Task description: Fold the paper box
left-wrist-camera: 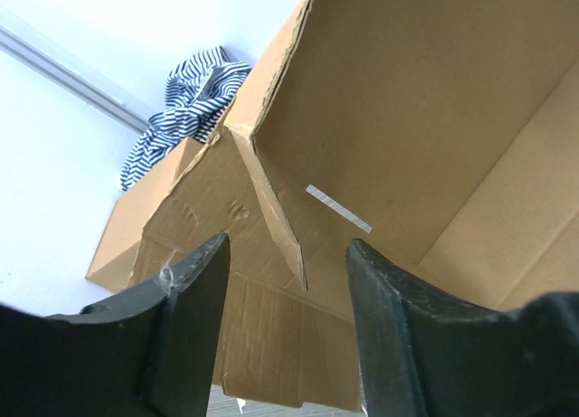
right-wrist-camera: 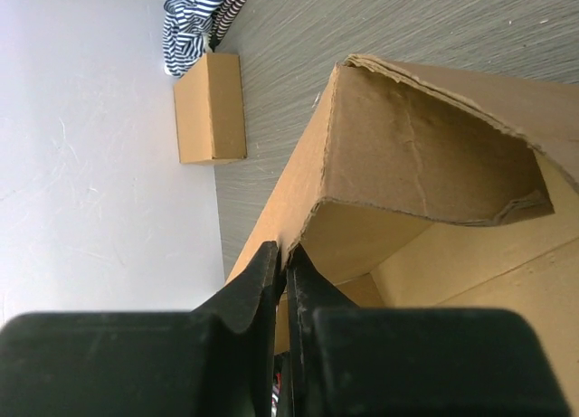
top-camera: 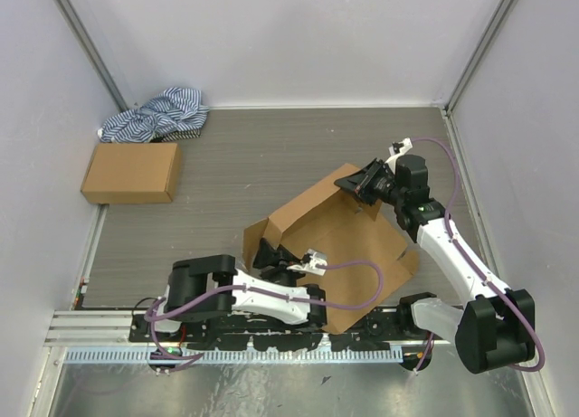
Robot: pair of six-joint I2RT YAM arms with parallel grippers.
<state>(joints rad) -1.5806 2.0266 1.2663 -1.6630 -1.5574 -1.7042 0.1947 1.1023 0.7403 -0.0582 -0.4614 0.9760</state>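
Streaked grey table (top-camera: 271,155) bears creased, corrugated paper box (top-camera: 353,232).

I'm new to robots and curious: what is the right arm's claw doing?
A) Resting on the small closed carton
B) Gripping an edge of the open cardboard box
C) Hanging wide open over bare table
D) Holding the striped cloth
B: the right wrist view shows the right gripper with its fingers closed on a wall edge of the paper box, far from the striped cloth and the carton.

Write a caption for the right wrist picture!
Right tool pinching the paper box edge; brown carton, striped cloth beyond.
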